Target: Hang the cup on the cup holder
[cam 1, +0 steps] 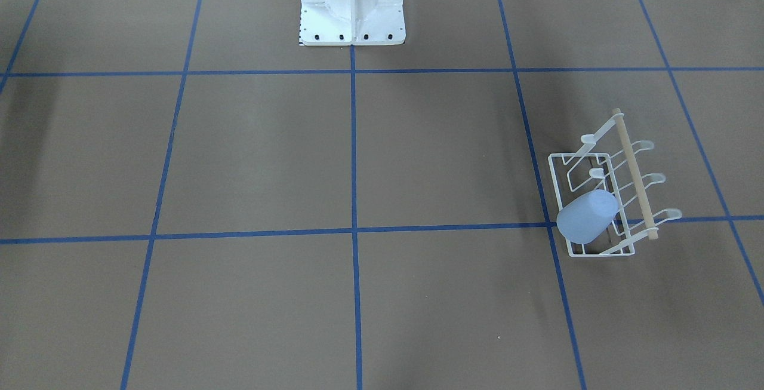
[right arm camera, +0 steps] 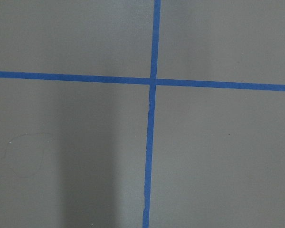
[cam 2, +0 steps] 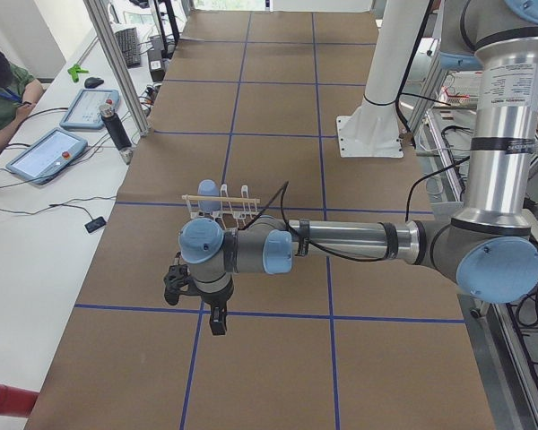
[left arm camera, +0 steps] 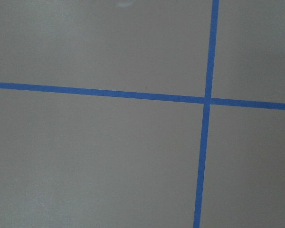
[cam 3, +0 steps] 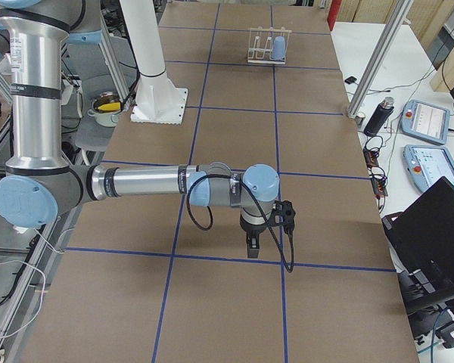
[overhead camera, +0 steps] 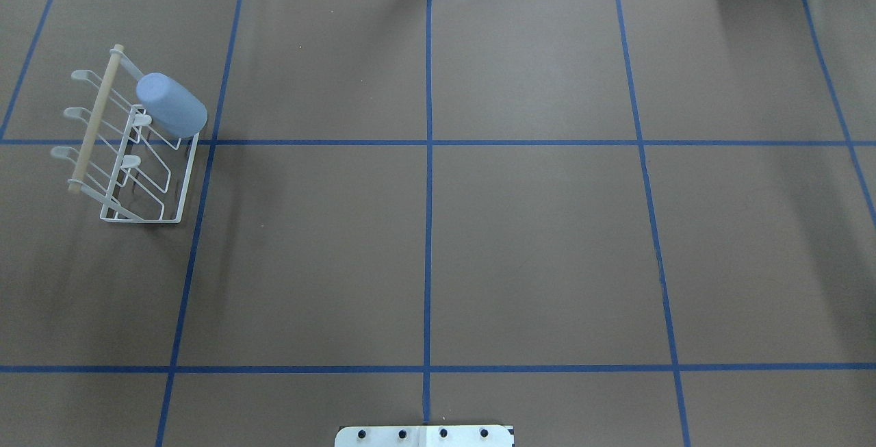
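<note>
The pale blue cup (overhead camera: 171, 105) sits tilted over a prong at the far end of the white wire cup holder (overhead camera: 96, 118), at the table's far left. Both also show in the front view, the cup (cam 1: 588, 217) on the holder (cam 1: 635, 175), and small in the side views (cam 2: 209, 190) (cam 3: 278, 47). My left gripper (cam 2: 217, 322) hangs over bare table, well short of the holder. My right gripper (cam 3: 253, 248) hangs over bare table at the other end. Both show only in side views, so I cannot tell whether they are open or shut. The wrist views show only brown table and blue tape.
The white robot pedestal (cam 1: 351, 2) stands at the table's middle near edge. An operator (cam 2: 4, 90) sits beside tablets (cam 2: 45, 152) off the far edge. A laptop (cam 3: 431, 227) and pendants (cam 3: 427, 121) lie on the side desk.
</note>
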